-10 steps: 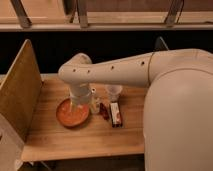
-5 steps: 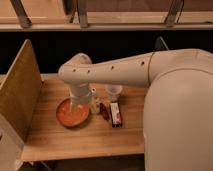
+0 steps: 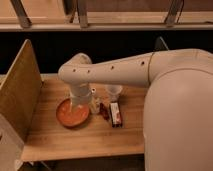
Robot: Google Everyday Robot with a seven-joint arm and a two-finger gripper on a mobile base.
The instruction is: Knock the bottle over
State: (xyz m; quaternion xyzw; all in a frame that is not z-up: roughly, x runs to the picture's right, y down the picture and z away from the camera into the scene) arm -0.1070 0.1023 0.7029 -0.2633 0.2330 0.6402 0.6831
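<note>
The bottle (image 3: 94, 101), slim with a pale yellowish body and white cap, stands upright on the wooden table (image 3: 80, 137), just right of the orange bowl (image 3: 72, 114). My gripper (image 3: 83, 103) hangs down from the white arm's wrist, over the bowl's right rim and right beside the bottle on its left. The wrist housing hides most of the gripper. A clear plastic cup (image 3: 114, 93) stands to the right of the bottle. A flat red-and-white rectangular item (image 3: 116, 114) lies in front of the cup.
A small dark red object (image 3: 104, 111) lies between the bottle and the red-and-white item. A tall wooden panel (image 3: 19, 92) stands along the table's left side. My white arm and body (image 3: 175, 110) cover the table's right part. A dark gap and rails lie behind.
</note>
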